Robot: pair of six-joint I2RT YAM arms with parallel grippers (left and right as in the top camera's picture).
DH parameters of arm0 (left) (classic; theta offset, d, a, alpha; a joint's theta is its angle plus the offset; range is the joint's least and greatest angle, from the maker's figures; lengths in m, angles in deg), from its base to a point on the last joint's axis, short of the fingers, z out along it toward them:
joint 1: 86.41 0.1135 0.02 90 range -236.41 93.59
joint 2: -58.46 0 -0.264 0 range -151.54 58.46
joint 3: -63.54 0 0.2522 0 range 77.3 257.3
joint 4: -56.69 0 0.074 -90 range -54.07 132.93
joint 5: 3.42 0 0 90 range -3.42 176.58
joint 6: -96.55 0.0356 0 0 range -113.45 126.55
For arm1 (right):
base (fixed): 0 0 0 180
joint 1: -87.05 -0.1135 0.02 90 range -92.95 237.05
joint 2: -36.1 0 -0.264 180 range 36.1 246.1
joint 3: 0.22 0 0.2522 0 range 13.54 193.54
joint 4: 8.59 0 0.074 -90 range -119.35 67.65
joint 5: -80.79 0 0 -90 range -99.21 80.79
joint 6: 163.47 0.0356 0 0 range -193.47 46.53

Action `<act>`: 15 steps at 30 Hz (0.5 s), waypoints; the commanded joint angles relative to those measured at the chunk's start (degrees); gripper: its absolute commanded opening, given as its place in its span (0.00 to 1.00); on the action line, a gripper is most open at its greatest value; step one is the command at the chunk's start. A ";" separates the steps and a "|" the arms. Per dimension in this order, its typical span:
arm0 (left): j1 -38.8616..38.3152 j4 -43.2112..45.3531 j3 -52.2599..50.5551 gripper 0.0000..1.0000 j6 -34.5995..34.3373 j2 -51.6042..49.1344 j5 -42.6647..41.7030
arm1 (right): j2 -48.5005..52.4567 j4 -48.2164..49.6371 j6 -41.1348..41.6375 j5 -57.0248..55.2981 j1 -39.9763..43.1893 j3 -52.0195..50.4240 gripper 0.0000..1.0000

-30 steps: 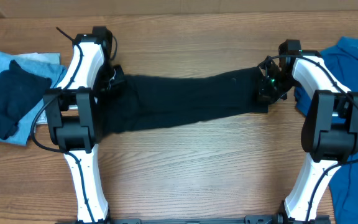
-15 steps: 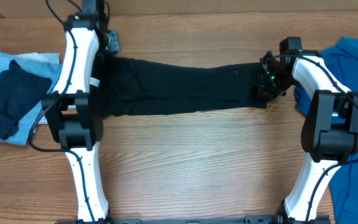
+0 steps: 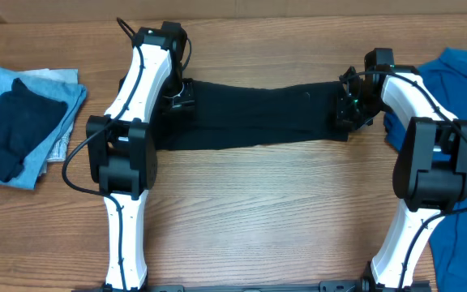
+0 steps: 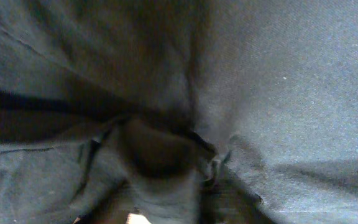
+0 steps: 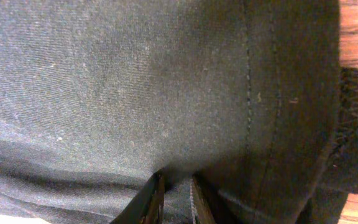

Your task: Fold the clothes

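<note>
Overhead view: the black shirt [image 3: 258,113] lies on the bench [image 3: 258,219] as 1 long horizontal band, drawn out between the 2 arms. The left arm [image 3: 140,81] reaches over the left end of the band, and the left fingers [image 3: 180,96] sit down on the fabric near its upper left edge. From this height it cannot be told whether they are spread or closed. The right arm [image 3: 408,93] reaches in from the right, and the right fingers [image 3: 348,112] are at the right end of the band, touching the cloth. A blue shirt [image 3: 460,81] lies flat at the right edge of the bench, partly under the right arm and just beside the black shirt's right end. At the far left, well apart from the black shirt, a light blue cloth [image 3: 59,101] carries a folded navy cloth [image 3: 10,130] on top. Left wrist view: black fabric fills the frame, blurred and very close, with creases gathering toward a dark form at the lower centre. The state of the left fingers cannot be told here either. Right wrist view: black fabric covers nearly the whole frame, with a stitched hem running vertically at the right and a strip of wood beyond it. The 2 fingertips [image 5: 153,194] stand slightly apart at the lower edge, on the black shirt, with no fold pinched between them.
</note>
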 commanded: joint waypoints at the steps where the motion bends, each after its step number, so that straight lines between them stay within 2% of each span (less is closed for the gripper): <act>1: 0.02 0.35 -0.02 0.04 -1.53 0.15 0.74 | 1.79 -0.07 0.22 -3.85 0.44 -1.33 0.20; 6: -3.13 -1.64 0.63 0.04 -1.53 0.15 -1.11 | 1.79 -0.09 0.22 -3.85 0.44 -1.33 0.20; 10: -8.09 -5.33 0.46 0.06 -2.60 0.15 7.56 | 1.79 -0.04 0.22 -3.82 0.44 -1.33 0.20; 11: -8.79 -5.46 0.42 0.13 -2.60 0.15 8.02 | 1.79 -0.04 0.24 -3.85 0.44 -1.33 0.20; 13: -9.55 -5.42 0.37 0.50 -3.04 0.13 8.76 | 1.79 -0.07 0.22 -3.85 0.44 -1.33 0.22; 15: -9.42 -5.95 -0.46 0.64 -2.99 0.13 9.40 | 1.79 -0.07 0.22 -3.85 0.44 -1.33 0.27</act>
